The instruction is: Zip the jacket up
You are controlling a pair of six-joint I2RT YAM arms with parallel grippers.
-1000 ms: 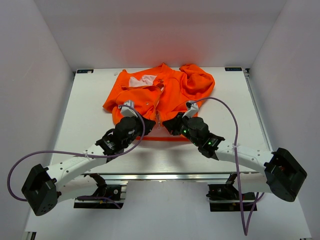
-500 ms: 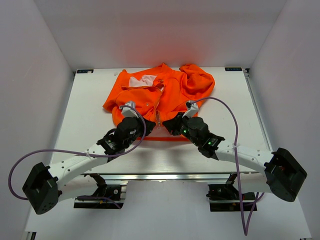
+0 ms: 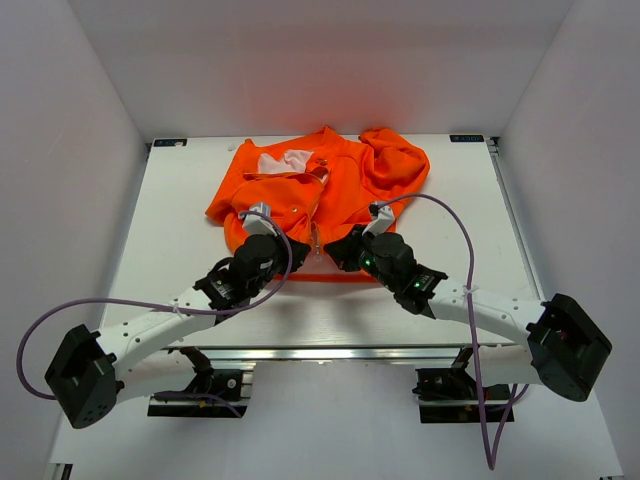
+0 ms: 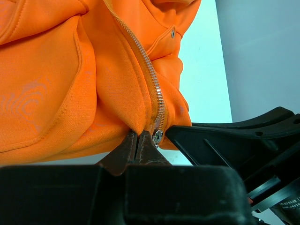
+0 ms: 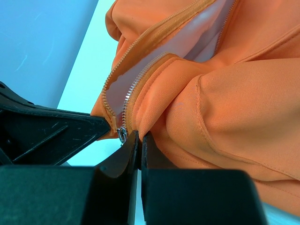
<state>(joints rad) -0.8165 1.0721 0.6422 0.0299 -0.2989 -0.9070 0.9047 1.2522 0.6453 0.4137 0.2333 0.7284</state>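
Jacket (image 3: 330, 185), bright orange, lies rumpled at the upper centre of the white counter (image 3: 180, 250), with both grippers clamped on its lower hem.
In the top view the two arms reach in from the bottom corners and meet at the hem near the frame's centre. The left gripper (image 4: 139, 145) is closed tight on a fold of the jacket just left of the zipper (image 4: 149, 70). The right gripper (image 5: 139, 140) is pinched shut on the hem of the other front panel. Pale lining (image 5: 187, 42) shows between the parted teeth above. The metal slider (image 4: 158, 137) sits at the zipper's bottom end, between the two grippers.
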